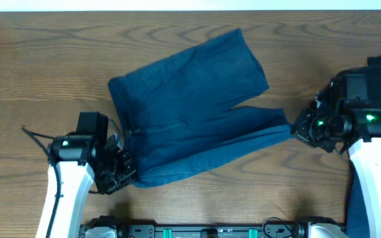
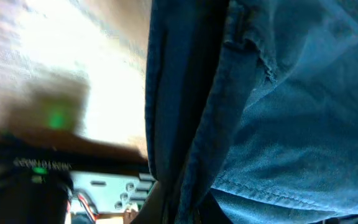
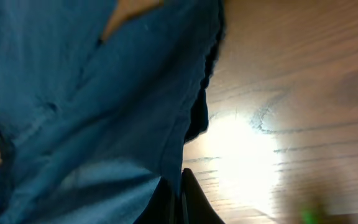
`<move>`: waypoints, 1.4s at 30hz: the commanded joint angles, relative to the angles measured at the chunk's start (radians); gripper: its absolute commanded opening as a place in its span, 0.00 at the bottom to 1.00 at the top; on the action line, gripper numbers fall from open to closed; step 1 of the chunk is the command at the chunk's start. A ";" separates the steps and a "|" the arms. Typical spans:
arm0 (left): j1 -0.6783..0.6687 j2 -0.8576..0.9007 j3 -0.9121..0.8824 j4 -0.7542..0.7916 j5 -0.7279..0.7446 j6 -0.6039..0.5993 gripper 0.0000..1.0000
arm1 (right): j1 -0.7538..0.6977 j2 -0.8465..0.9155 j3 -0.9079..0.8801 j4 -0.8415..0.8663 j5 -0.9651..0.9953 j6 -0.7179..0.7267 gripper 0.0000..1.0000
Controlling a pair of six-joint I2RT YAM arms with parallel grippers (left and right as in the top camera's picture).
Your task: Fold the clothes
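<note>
The dark blue denim shorts (image 1: 190, 112) lie in the middle of the wooden surface (image 1: 38, 66), with the waistband toward the left edge and the two legs toward the right edge. The left hand (image 1: 126, 173) is closed on the waistband corner nearest to the front edge. The right hand (image 1: 295, 129) is closed on the hem of the front leg, which is pulled out to a point. In the left wrist view a black strip (image 2: 42, 163) carries pale lettering, too blurred to read.
</note>
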 commanded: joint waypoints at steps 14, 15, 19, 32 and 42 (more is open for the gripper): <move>0.005 -0.135 0.183 -0.191 -0.065 0.038 0.06 | 0.004 0.037 0.313 0.072 0.060 0.069 0.01; 0.005 -0.124 0.183 -0.178 -0.095 0.033 0.06 | 0.010 0.056 0.313 0.108 0.056 0.089 0.01; 0.005 -0.059 0.183 -0.115 -0.165 0.024 0.06 | 0.054 0.173 0.312 0.273 0.035 0.109 0.01; 0.006 0.301 0.183 0.167 -0.300 0.023 0.06 | 0.108 0.565 0.312 0.853 -0.045 0.225 0.01; 0.006 0.401 0.183 0.365 -0.610 -0.104 0.06 | 0.161 0.777 0.312 1.168 -0.044 0.287 0.01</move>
